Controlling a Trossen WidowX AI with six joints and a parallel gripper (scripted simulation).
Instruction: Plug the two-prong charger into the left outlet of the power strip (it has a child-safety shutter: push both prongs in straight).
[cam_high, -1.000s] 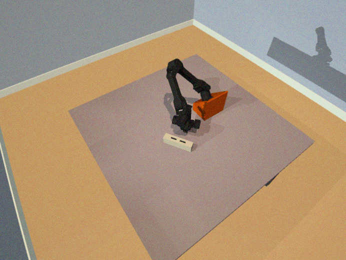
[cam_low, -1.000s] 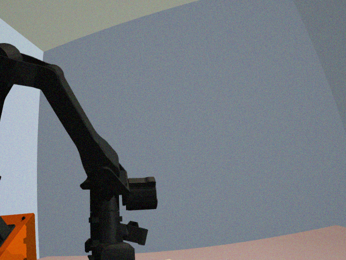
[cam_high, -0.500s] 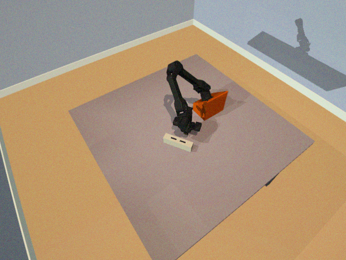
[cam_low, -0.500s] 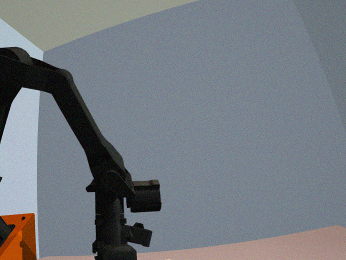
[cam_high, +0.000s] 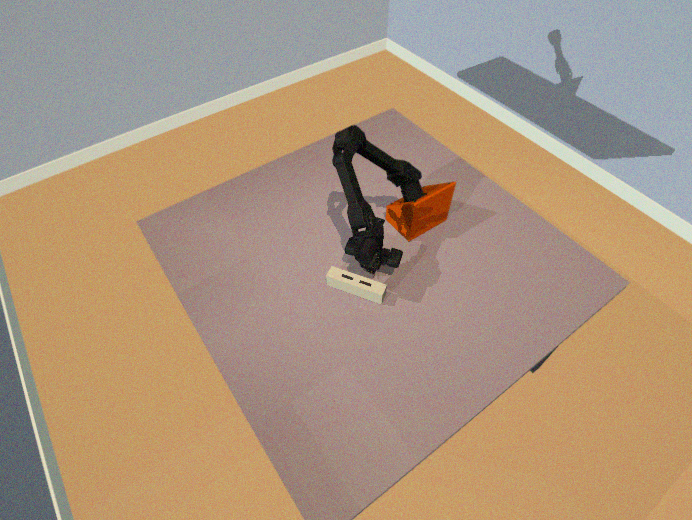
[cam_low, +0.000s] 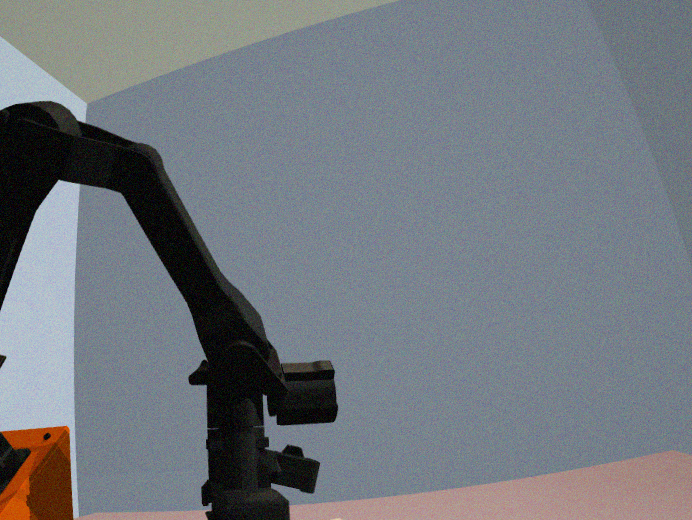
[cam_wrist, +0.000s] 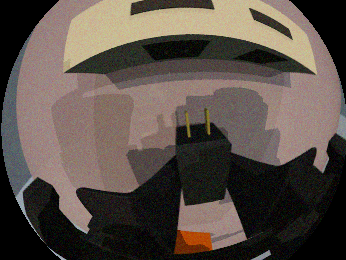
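Note:
The cream power strip (cam_high: 355, 289) (cam_wrist: 105, 37) lies on the mat, with two dark outlet marks on its top and dark openings on its side in the wrist view. My gripper (cam_high: 371, 270) (cam_wrist: 198, 157) is shut on the black charger (cam_wrist: 206, 172), one finger on each side. The charger's two brass prongs (cam_wrist: 198, 124) stick out from its end, apart from the strip and pointing toward its side of the wrist view. In the top view the gripper is just behind the strip; the charger is too dark to make out. In the exterior view the fingertips are below the frame.
An orange wedge-shaped block (cam_high: 430, 212) (cam_low: 50, 480) stands at the arm's base, behind and to the right of the gripper. The mauve mat (cam_high: 335, 380) lies under the strip and arm. Shadows of the arm fall across it.

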